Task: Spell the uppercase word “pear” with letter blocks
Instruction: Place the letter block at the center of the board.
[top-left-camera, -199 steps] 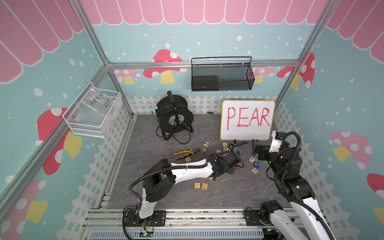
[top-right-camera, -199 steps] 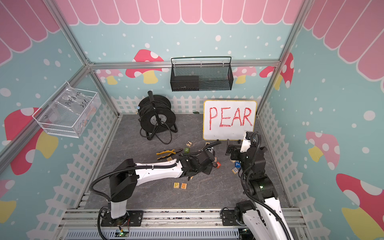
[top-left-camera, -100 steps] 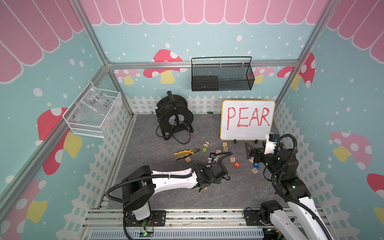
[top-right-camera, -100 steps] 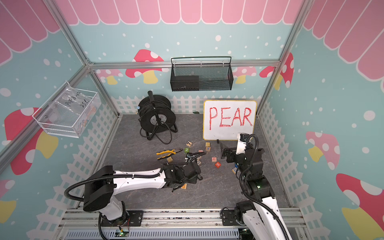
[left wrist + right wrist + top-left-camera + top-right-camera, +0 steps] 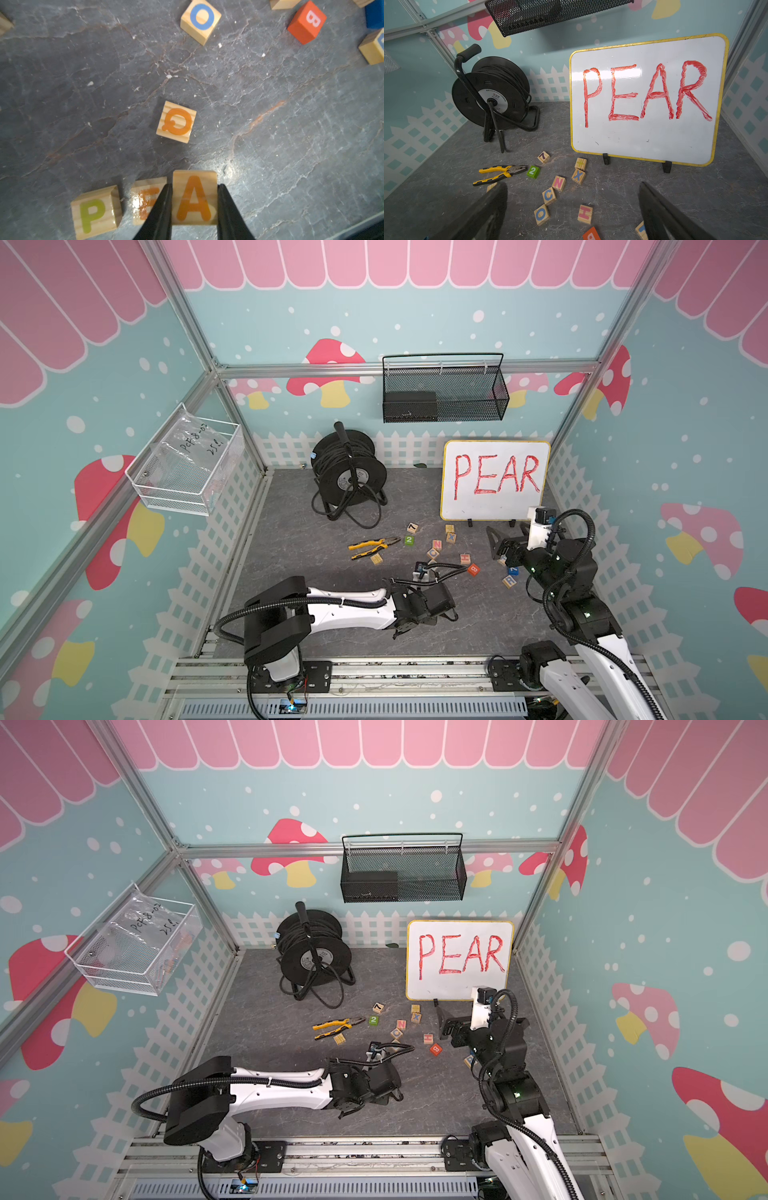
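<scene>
— Since a second ago, our left arm [image 5: 345, 608] has drawn back across the grey stone-patterned worktop [image 5: 270, 124] towards its near edge, has it not?
— It has, and we carry a block with it. Our left fingers [image 5: 164, 207] are clamped on the pale-wood cube with the orange A [image 5: 195, 199], one black finger flat against each side face.
— Where do we have that cube?
— Just beside the pale-wood cube with the orange-yellow E [image 5: 145, 199], which one finger partly hides. Next along, after a small gap, stands the pale-wood cube with the yellow-green P [image 5: 95, 209]. We read P, E, A in one row. Whether the A rests on the worktop or hangs just over it, we cannot tell.
— And the last letter?
— We see the pale-wood cube with the blue R [image 5: 509, 581] well apart from the row, near our right arm [image 5: 557, 568], just beside a solid blue cube [image 5: 513, 570].
— What of our right fingers [image 5: 660, 214]?
— Spread wide with nothing between them, above the worktop and facing the yellow-rimmed whiteboard with PEAR in red [image 5: 648, 99].
</scene>
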Action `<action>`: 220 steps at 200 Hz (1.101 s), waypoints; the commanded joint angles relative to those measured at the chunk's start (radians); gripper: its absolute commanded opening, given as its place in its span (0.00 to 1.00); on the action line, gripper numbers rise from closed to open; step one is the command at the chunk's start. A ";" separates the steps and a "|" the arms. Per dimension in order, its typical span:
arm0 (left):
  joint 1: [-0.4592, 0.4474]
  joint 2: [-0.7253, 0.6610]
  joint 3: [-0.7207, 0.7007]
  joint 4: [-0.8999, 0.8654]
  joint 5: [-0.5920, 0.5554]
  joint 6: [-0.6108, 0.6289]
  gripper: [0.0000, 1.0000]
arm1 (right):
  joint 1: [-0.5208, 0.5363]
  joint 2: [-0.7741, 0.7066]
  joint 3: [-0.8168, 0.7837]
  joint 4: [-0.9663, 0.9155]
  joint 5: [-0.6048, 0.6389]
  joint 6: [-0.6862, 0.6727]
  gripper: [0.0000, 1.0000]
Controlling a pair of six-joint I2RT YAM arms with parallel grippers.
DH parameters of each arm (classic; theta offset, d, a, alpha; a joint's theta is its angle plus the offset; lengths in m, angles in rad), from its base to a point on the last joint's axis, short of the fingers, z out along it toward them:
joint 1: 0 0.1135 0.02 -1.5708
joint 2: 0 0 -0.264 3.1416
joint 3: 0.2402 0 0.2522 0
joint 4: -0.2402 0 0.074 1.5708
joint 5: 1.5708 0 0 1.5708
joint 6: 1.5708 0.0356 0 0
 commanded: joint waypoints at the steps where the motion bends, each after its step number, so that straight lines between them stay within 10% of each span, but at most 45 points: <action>1: -0.007 0.018 -0.003 -0.014 0.030 -0.027 0.24 | 0.005 -0.008 -0.011 0.018 -0.005 -0.008 0.99; 220: 0.017 0.117 0.034 -0.048 0.109 -0.019 0.28 | 0.004 -0.007 -0.009 0.015 0.039 -0.009 0.99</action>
